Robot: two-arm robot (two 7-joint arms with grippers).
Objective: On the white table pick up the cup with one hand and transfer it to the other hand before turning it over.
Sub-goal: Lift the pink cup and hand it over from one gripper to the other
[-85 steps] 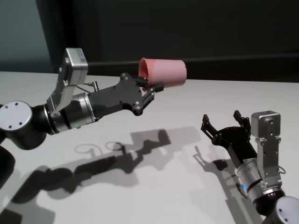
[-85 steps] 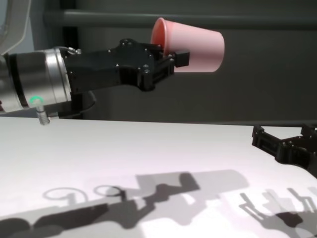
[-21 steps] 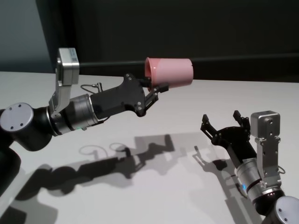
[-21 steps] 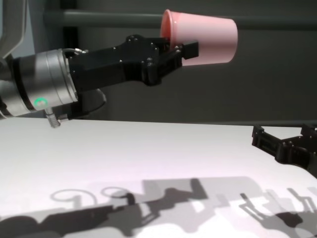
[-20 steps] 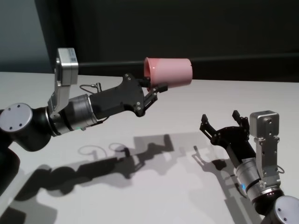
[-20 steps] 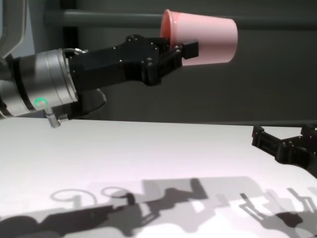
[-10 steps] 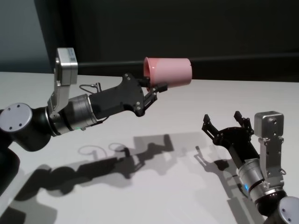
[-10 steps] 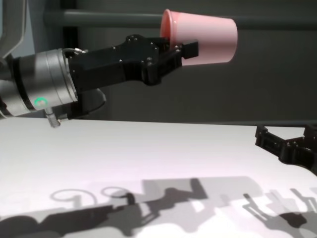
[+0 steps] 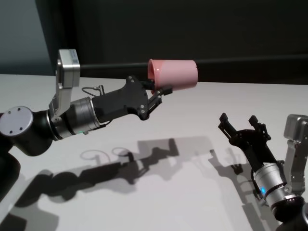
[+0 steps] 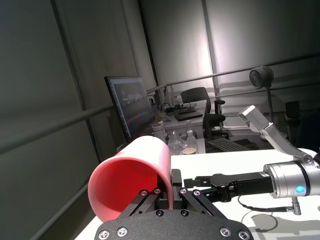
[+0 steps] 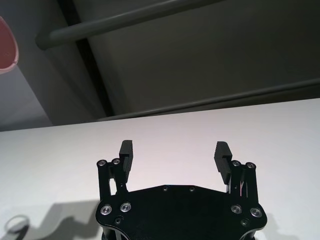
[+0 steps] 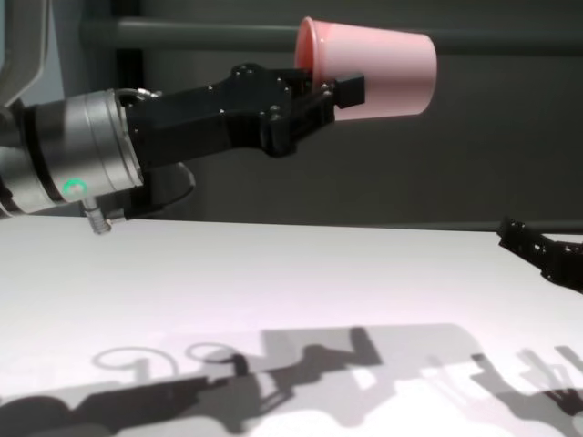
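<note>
Above the white tabletop [image 9: 159,192], the left gripper [image 9: 156,91] is pinching the pink cup [image 9: 172,74] by its rim, sideways in mid-air; the right gripper [image 9: 242,129], at four o'clock from it, is waiting spread wide. That thin rim pinch risks the cup twisting loose during handover

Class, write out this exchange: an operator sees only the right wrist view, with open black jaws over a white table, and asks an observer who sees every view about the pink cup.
Operator: Who has the cup?
Observer: The green-lit black left gripper holds the small pink plastic cup in the air above the white table.
Operator: How does it sit?
Observer: On its side, pinched at the rim wall, base towards the robot's right.
Operator: And my gripper?
Observer: The open right gripper is lower, well apart from the cup.
</note>
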